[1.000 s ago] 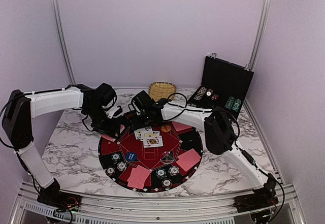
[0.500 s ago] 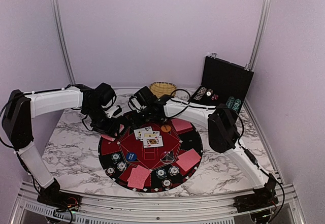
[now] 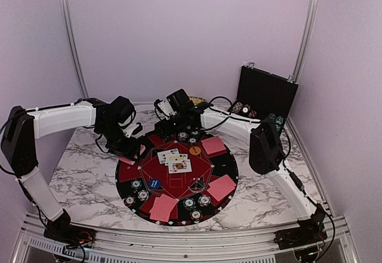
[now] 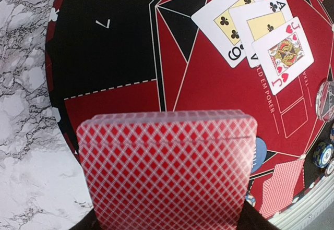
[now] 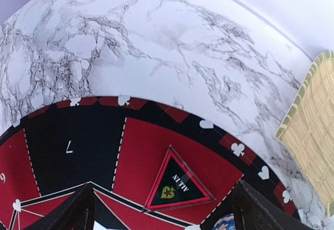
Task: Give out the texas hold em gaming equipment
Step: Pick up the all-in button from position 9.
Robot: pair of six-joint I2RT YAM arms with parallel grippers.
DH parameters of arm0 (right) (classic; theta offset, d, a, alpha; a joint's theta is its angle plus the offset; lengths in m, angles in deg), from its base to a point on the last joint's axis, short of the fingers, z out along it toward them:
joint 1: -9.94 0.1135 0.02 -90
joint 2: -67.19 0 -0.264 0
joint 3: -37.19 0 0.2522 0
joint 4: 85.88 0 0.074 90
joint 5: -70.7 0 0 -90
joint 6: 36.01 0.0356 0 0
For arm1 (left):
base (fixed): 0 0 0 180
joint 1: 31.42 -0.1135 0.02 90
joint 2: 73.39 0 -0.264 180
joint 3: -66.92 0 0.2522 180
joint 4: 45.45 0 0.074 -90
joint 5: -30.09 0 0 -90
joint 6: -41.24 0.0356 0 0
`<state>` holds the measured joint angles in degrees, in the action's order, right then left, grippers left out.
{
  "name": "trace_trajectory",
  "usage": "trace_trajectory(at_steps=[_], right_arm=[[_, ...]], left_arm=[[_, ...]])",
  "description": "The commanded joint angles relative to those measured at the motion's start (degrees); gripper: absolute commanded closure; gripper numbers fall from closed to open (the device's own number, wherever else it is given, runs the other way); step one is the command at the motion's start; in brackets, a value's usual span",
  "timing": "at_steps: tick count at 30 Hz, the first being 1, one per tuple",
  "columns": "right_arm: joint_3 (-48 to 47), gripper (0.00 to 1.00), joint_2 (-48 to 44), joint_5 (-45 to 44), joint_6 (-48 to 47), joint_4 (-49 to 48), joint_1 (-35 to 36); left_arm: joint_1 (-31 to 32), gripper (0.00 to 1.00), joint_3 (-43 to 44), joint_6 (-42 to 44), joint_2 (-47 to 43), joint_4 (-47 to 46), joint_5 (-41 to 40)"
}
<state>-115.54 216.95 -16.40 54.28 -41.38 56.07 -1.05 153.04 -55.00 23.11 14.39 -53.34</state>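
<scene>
Our left gripper [image 3: 128,151] is closed on a deck [image 4: 167,172] of red-backed cards. It holds the deck over the left side of the mat [image 4: 104,47]. Our right gripper [image 5: 163,185] has its fingers [image 5: 73,214] wide apart, with nothing between them. It hangs over the far edge of the mat, near the basket [image 5: 313,131], and a triangle marker [image 5: 175,185] lies on the mat below it. In the middle of the mat we see three face-up cards [image 4: 255,29]: a six of clubs, an ace of clubs and a jack of hearts, each partly under the next. An orange disc [image 3: 195,151] sits just beside them, and a blue disc [image 3: 154,184] lies nearer to us. Face-down cards [image 3: 221,186] lie in small piles on the right and near parts of the mat. Chips [image 3: 189,203] sit in little groups along the near edge, and a few more are at the far edge, close to the right gripper. An open black case [image 3: 265,93] stands at the back right of the table [image 3: 83,179].
</scene>
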Motion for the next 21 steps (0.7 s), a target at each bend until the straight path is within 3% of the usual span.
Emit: trace_trajectory(at_steps=[1, 21], right_arm=[[-3.7, 0.11, 3.5, 1.4, -3.8, -4.0, -0.5], [-6.7, 0.15, 9.3, 4.4, 1.2, -7.7, -0.9]], left_arm=[[-0.3, 0.63, 0.0, -0.1, -2.3, -0.3, -0.2], [-0.4, 0.63, 0.2, 0.0, -2.7, 0.5, -0.9]])
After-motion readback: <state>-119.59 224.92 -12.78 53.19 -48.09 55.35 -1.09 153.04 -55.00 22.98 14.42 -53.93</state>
